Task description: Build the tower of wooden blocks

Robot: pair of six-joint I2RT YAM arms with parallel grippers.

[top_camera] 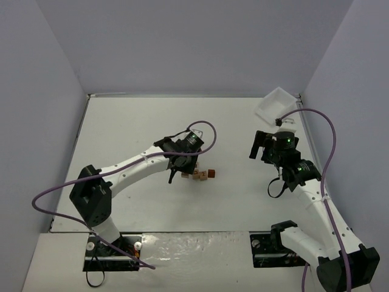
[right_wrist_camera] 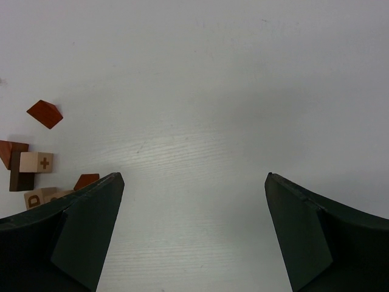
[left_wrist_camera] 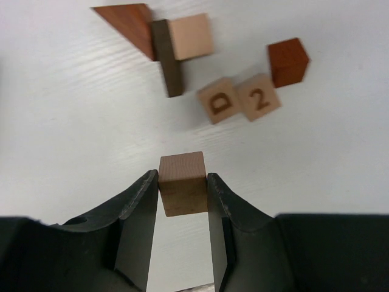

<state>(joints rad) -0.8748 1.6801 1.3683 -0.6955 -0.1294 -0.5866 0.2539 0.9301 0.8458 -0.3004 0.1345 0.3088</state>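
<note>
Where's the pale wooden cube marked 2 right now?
In the left wrist view, the pale wooden cube marked 2 lies right of centre, between a pale wooden cube marked D and a reddish-brown wooden cube.

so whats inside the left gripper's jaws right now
A plain tan cube, pinched between the left gripper's two black fingers. Its side faces are covered by the fingers, and whether it rests on the table cannot be told.

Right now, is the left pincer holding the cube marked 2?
No, the left pincer grips a plain tan cube; the 2 cube lies apart, beside the D cube.
</note>
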